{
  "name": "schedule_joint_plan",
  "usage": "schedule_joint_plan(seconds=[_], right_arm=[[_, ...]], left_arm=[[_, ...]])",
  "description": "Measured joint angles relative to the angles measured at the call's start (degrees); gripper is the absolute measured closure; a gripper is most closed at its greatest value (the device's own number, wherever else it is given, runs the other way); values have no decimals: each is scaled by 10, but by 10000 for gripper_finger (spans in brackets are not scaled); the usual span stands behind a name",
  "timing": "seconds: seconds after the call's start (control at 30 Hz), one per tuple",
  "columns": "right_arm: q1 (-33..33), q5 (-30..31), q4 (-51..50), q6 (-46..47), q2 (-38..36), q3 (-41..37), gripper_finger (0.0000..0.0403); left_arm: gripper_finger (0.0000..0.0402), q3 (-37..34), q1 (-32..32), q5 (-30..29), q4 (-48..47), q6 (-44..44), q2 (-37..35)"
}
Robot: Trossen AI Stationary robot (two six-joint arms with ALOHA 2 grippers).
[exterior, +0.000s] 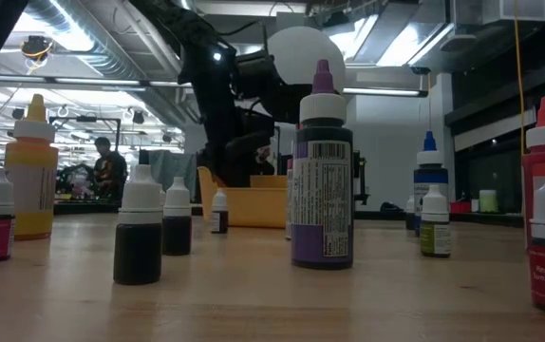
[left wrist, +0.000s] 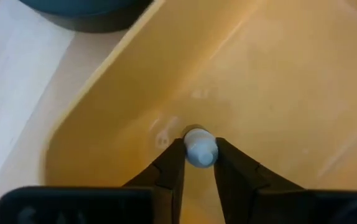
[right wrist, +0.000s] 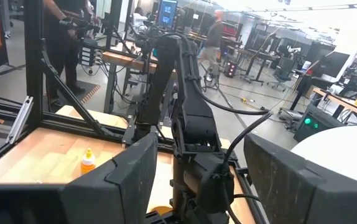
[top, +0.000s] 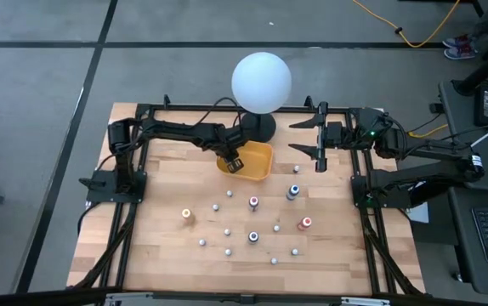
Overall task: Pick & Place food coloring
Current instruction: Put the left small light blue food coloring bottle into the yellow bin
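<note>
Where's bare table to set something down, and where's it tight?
Free: the wood strip between the left frame rail and the orange-capped bottle, and the front edge below the bottles. Crowded: the bottle cluster mid-table; the yellow tray, where the left end effector holds a white-capped bottle.

Scattered across the middle and near half of the bench (top: 159, 178): the food coloring bottles (top: 253, 203), standing apart from one another. Behind them, near the far edge, a tray (top: 257, 161), with a globe (top: 261, 82) just behind it. Over the tray's left end, the left pincer (top: 234, 163), one small bottle (left wrist: 199, 150) between its fingers. Right of the tray, well apart, the right pincer (top: 320, 138) at the far edge.
</note>
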Motion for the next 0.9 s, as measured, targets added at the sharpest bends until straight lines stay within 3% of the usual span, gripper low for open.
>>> schedule_joint_plan(seconds=[0.9], right_arm=[[0, 0, -2, 4, 0, 0, 162]], left_arm=[[321, 22, -6, -17, -34, 6, 23]])
